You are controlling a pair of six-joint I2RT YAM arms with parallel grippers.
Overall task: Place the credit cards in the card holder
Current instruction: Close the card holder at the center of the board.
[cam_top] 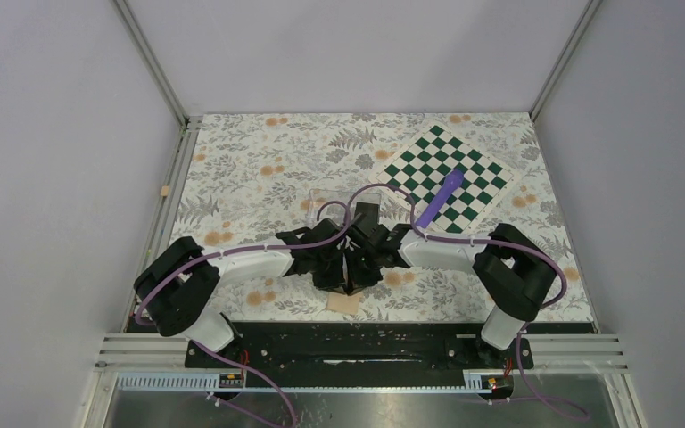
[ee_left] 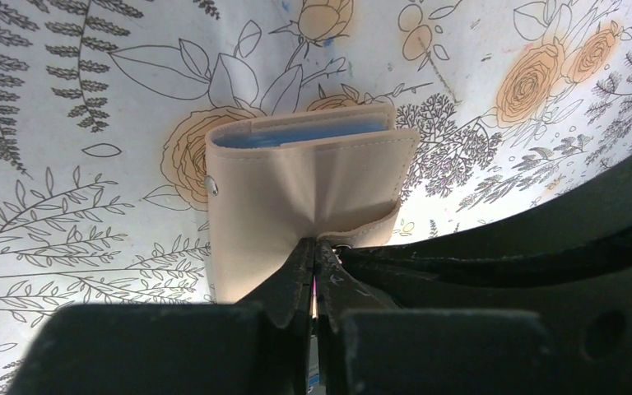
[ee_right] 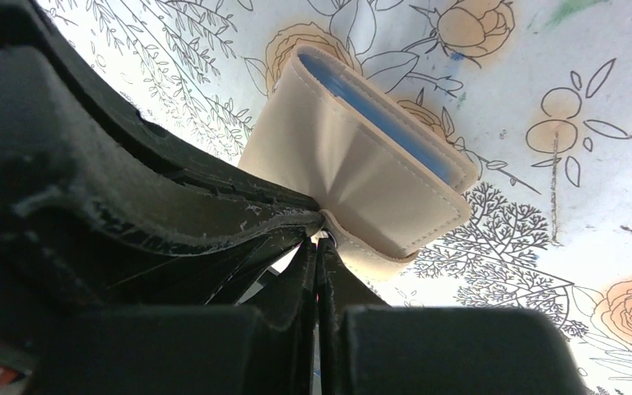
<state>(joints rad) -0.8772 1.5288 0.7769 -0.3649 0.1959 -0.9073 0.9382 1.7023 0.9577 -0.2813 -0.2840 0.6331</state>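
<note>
The tan card holder [ee_left: 304,189] lies folded on the flowered cloth, with blue layers showing along its open far edge [ee_right: 378,115]. I cannot tell whether that blue is lining or credit cards; no card shows on its own. My left gripper [ee_left: 317,247] is shut, pinching the tan cover, which puckers at the tips. My right gripper [ee_right: 319,240] is shut, its tips against the holder's strap tab; a hold on it cannot be made out. From above, both grippers meet over the card holder [cam_top: 346,304], hiding most of it.
A clear plastic box [cam_top: 328,201] stands just beyond the grippers. A green-and-white chessboard [cam_top: 447,178] lies at the back right with a purple stick-like object [cam_top: 439,200] on its near edge. Metal frame rails [cam_top: 165,214] border the table.
</note>
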